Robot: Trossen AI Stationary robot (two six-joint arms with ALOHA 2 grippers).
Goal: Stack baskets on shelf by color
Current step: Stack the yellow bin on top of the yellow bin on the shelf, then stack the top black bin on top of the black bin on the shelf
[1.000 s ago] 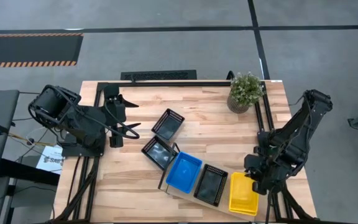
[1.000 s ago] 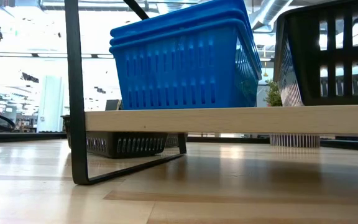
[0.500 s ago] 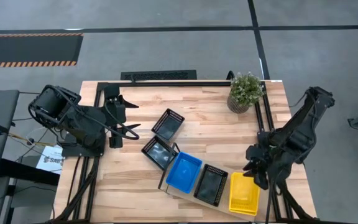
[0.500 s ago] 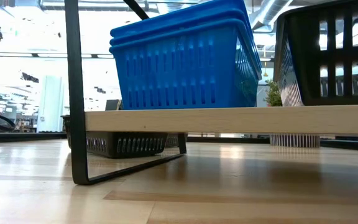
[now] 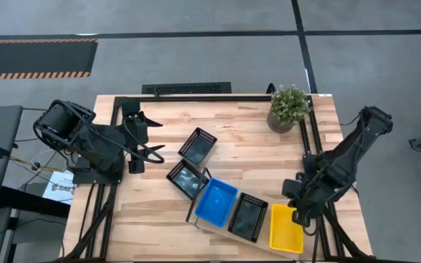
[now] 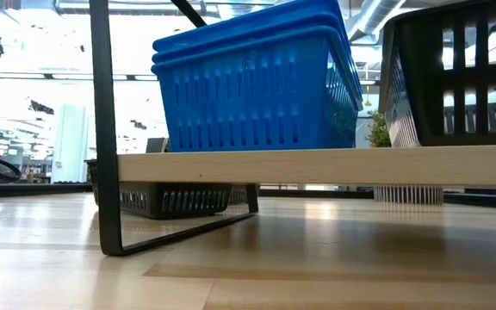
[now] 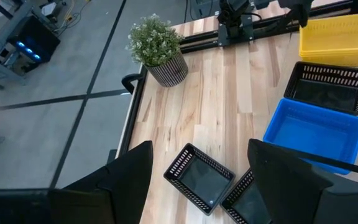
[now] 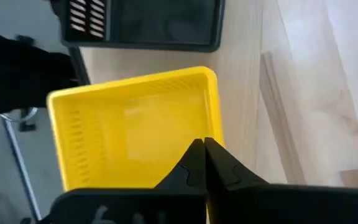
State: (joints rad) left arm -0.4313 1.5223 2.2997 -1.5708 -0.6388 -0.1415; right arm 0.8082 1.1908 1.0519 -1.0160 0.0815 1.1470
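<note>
The shelf (image 5: 209, 223) lies slantwise near the table's front edge. On it stand a blue stack of baskets (image 5: 216, 202), a black basket (image 5: 248, 217) and a yellow basket (image 5: 285, 234). Two more black baskets (image 5: 197, 146) (image 5: 186, 179) rest bottom-down on the table, the nearer one by the shelf's left end. My right gripper (image 5: 298, 213) is shut and points steeply down over the yellow basket's far right corner (image 8: 211, 81). My left gripper (image 5: 152, 135) hangs open at the table's left, holding nothing. My right gripper's shut fingertips (image 8: 194, 155) stand from above at the yellow basket's right wall (image 8: 216, 143), close to a corner. Whether they touch the wall I cannot tell. The basket sits flat on the shelf.
A potted plant (image 5: 289, 108) stands at the far right corner. Black rails (image 5: 196, 97) run along the table's far edge and both sides. Bare wood lies between the loose black baskets and the plant.
My right gripper swung a little toward the far edge and then came back down toward the near edge over the yellow basket's far right corner, its wrist turning. The baskets and the shelf stay where they were.
</note>
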